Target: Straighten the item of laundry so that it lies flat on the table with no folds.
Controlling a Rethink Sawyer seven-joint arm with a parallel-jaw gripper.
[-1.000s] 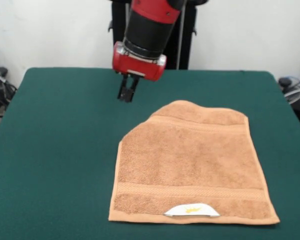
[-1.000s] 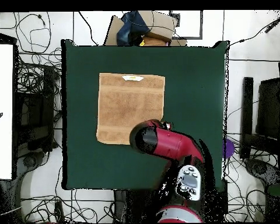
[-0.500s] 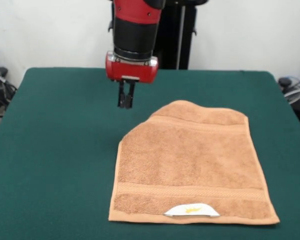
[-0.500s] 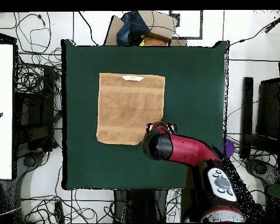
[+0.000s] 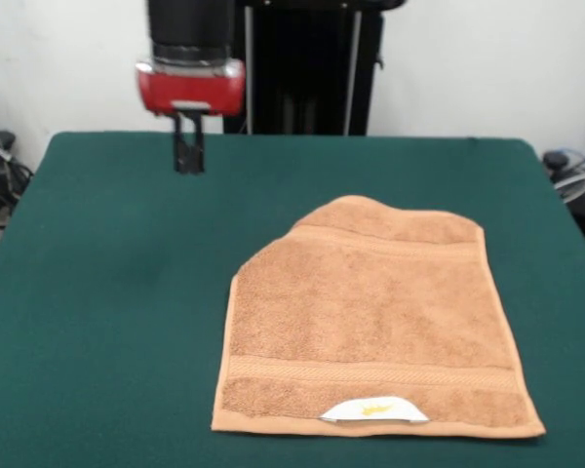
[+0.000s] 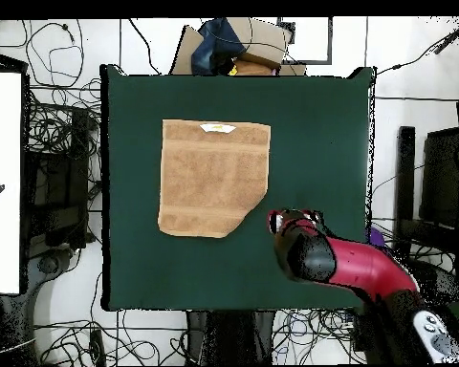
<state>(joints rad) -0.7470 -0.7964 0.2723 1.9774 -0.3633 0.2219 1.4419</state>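
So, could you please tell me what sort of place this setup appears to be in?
Probably a robotics lab: a green-topped table holds one tan towel, cables sprawl across the floor around it, and a red robot arm reaches over one side.

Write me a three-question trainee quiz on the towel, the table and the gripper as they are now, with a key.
1. True or false: the gripper is touching the towel.
2. Multiple choice: where does the towel's white label sit in the front view? A) at the near edge B) at the far edge C) under a fold
3. Short answer: which corner of the towel, in the front view, is not squared out on the table?

Key:
1. False; it hangs over bare green felt, apart from the towel.
2. A
3. The far left corner; the edge runs diagonally there, so a fold seems to remain.
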